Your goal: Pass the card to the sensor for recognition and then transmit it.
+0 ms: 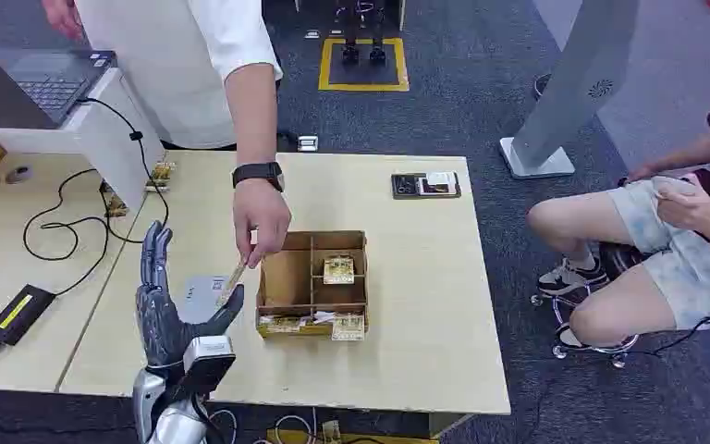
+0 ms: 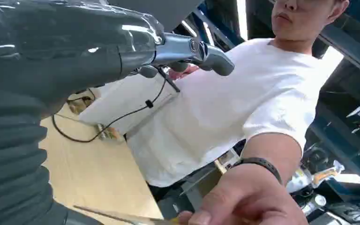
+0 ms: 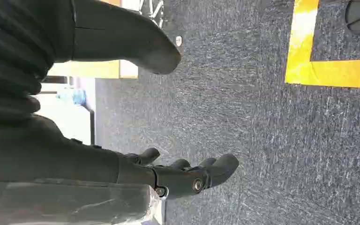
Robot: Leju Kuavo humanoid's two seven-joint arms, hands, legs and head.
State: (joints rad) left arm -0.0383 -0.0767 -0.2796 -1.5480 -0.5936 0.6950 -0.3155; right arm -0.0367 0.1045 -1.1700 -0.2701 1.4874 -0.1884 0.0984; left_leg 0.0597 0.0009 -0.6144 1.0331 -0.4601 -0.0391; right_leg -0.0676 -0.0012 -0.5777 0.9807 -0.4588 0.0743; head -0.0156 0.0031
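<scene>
A person's hand reaches over the table and holds a thin tan card edge-on, just left of a wooden divided box. My left hand is raised beside it, fingers spread upward and thumb pointing toward the card's lower end, gripping nothing. In the left wrist view the card is a thin strip pinched by the person's fingers, with my fingers stretched out above it. A black reader-like device lies at the table's far right. My right hand hangs over the carpet, empty.
The box holds several card packs. A grey pad lies under my left hand. A laptop, cables and a black power adapter occupy the left desk. A seated person and a white stand are right of the table.
</scene>
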